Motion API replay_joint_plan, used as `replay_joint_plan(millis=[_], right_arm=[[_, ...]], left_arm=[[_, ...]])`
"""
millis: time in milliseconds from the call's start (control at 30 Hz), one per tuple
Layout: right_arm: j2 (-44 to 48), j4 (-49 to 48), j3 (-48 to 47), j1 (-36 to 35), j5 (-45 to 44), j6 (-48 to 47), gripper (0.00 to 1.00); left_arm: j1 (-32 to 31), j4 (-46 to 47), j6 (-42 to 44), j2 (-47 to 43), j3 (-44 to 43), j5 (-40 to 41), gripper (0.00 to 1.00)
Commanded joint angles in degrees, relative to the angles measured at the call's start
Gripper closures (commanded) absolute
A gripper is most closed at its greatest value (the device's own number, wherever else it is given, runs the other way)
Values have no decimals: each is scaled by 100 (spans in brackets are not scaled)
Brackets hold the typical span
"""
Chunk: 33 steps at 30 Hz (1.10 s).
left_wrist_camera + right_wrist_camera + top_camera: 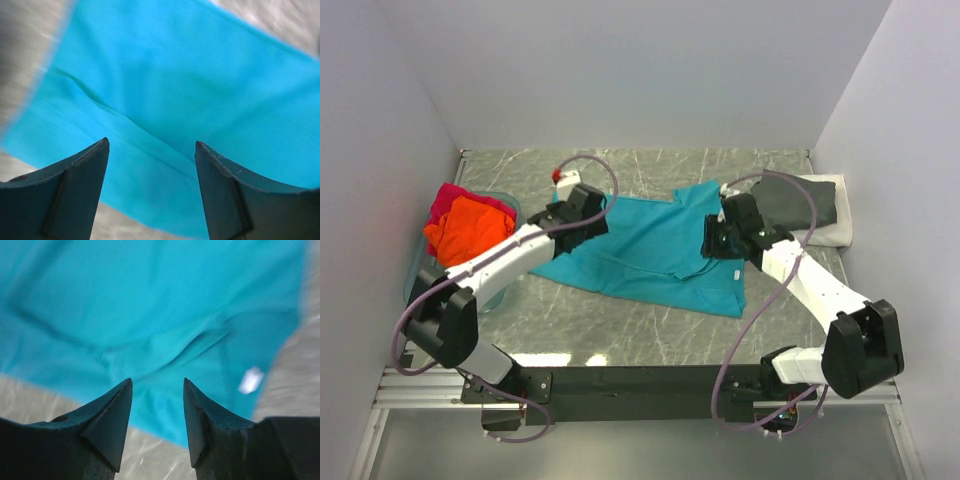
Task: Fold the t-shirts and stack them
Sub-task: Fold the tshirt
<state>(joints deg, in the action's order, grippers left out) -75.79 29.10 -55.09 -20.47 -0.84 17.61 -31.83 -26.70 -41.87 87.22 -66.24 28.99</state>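
Observation:
A teal t-shirt lies spread on the marble table, partly folded. My left gripper hovers open over its left part; the left wrist view shows teal cloth with a crease between the open fingers. My right gripper hovers half open, closing, over its right part; the right wrist view shows wrinkled teal cloth and a white label. The orange shirt and magenta-red shirt lie bunched in the tub at left. The dark grey shirt lies folded on the white shirt at right.
A clear bluish plastic tub stands at the left wall. White walls close in the table on the left, back and right. Purple cables loop from both arms. The table's front edge meets a metal rail.

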Motion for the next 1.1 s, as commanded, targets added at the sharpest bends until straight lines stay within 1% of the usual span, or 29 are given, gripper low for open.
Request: replay_joint_plan(millis=[0,133,233,400,533,633,800,833,967,1067], right_arm=[[239,-185,577,-238,944,190,48],[302,-308,929,-519,981,349,49],[83,-423,974,-651,990,401,50],[-541,-493,685,-827,972,375,51],[-1313,-528,281,-880,911,296,52],[-1509,-476,-35,-880,735,296,52],[-1202,-388,-370,-862,138,410,50],[-1097,-379,-414,-854,-133,428,49],[-973,-388,-397,-783,-451,481,47],[-859,-282,-231,-783,-487,515,47]], left_arm=[[-383,567,-410,-258,479,-559,26],[-701,1034,-656,-311,988,-930,29],[-824,1298,-805,-179,1226,-1149,29],[-939,1465,-955,163,1438,-1265,30],[-974,1483,-999,313,1570,-1238,30],[-991,1457,-1016,270,1649,-1168,30],[-991,1439,-1017,120,1702,-1036,30],[-991,1431,-999,50,1684,-1010,29],[-991,1246,-824,-126,1491,-826,29],[-991,1114,-788,-275,1517,-519,26]])
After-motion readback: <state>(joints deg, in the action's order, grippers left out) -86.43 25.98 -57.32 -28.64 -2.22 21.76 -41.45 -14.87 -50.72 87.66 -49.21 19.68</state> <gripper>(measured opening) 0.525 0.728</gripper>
